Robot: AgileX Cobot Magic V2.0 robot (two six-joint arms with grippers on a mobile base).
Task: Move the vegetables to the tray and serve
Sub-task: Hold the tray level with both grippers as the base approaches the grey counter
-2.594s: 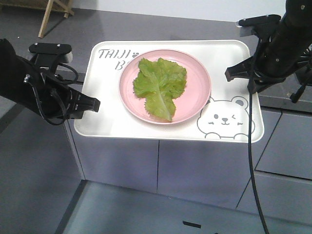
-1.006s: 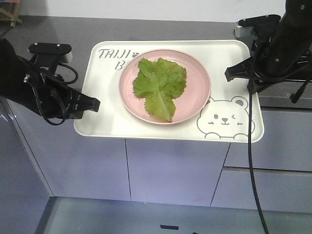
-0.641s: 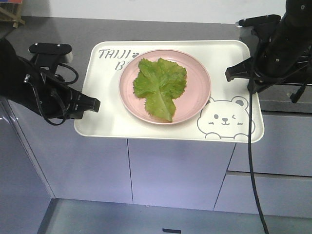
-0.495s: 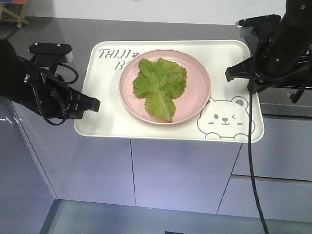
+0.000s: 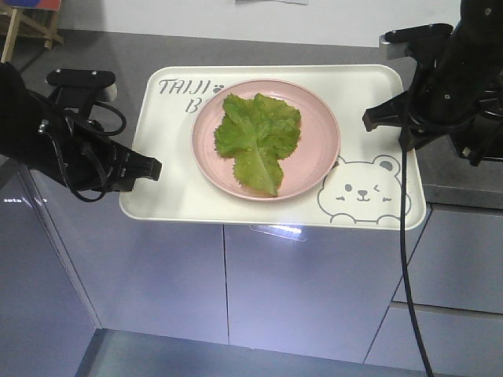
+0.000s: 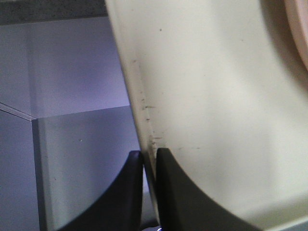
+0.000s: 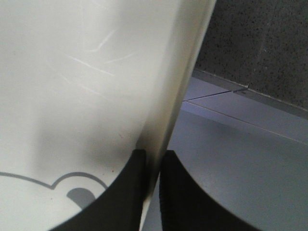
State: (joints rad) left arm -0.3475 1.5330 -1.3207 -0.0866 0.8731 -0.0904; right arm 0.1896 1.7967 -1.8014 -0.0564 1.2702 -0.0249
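Observation:
A green lettuce leaf, the vegetables [image 5: 258, 137], lies on a round pink plate [image 5: 318, 161] resting on the cream bear tray [image 5: 169, 196]. The tray is held level in front of a counter. My left gripper [image 5: 149, 169] is shut on the tray's left rim, and the left wrist view shows its fingertips [image 6: 150, 156] pinching the rim of the tray [image 6: 216, 120]. My right gripper [image 5: 376, 119] is shut on the right rim. In the right wrist view its fingertips [image 7: 154, 156] clamp the tray [image 7: 86, 96] beside the bear's ear.
A dark grey countertop [image 5: 118, 55] runs behind the tray, with pale cabinet fronts [image 5: 299, 290] below it. A wooden frame [image 5: 31, 27] stands at the far top left. A black cable [image 5: 405, 259] hangs from the right arm.
Tray, plate, leaf and both grippers keep their places in the view. The counter, cabinet seams and floor behind them have shifted, and the wooden frame has shifted a little at top left.

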